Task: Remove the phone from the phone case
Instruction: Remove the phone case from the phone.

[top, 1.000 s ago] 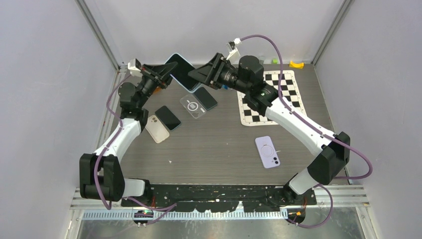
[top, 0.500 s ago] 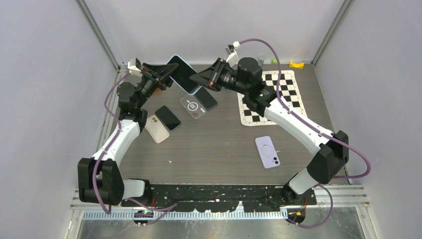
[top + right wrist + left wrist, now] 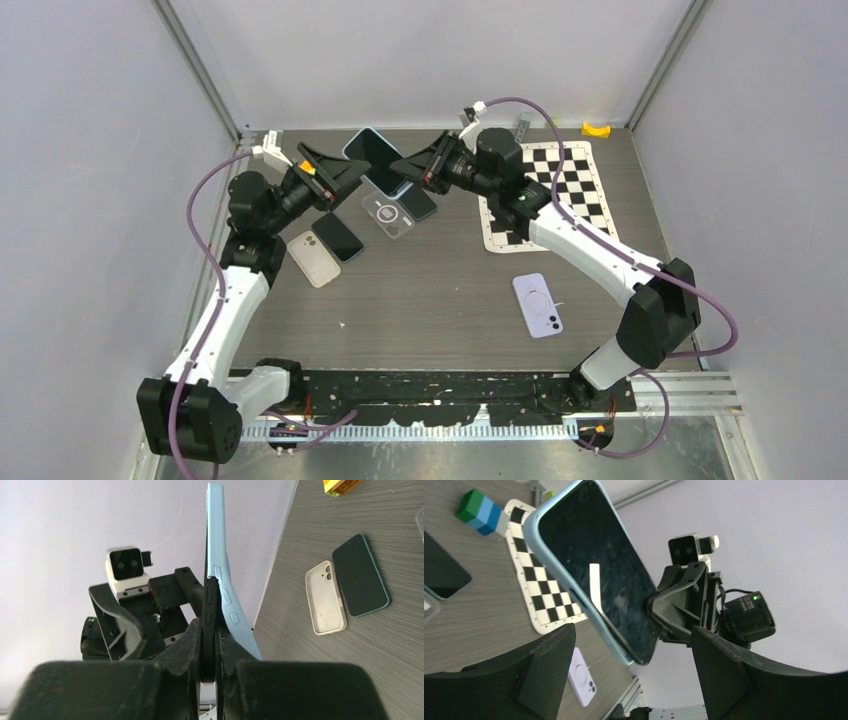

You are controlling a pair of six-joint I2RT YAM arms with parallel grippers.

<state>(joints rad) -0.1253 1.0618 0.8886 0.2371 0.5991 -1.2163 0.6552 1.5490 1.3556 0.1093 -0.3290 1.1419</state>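
Left gripper [image 3: 632,632] has let go and backed off, spread wide, so the right gripper [image 3: 210,645] alone pinches the phone [image 3: 208,605], case [image 3: 220,540] half-peeled beside its fingers.

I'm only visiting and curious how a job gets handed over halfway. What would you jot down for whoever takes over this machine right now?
Left gripper: open, fingers wide apart, with the phone's free end in front of them.
Right gripper: shut on the phone, holding it in the air above the table.
Case: light blue and on the phone, but peeled away from the phone's edge near the right gripper.
Done: phone is up and one end of the case is loosened.
Left: probably close the left gripper on the case and pull it clear.
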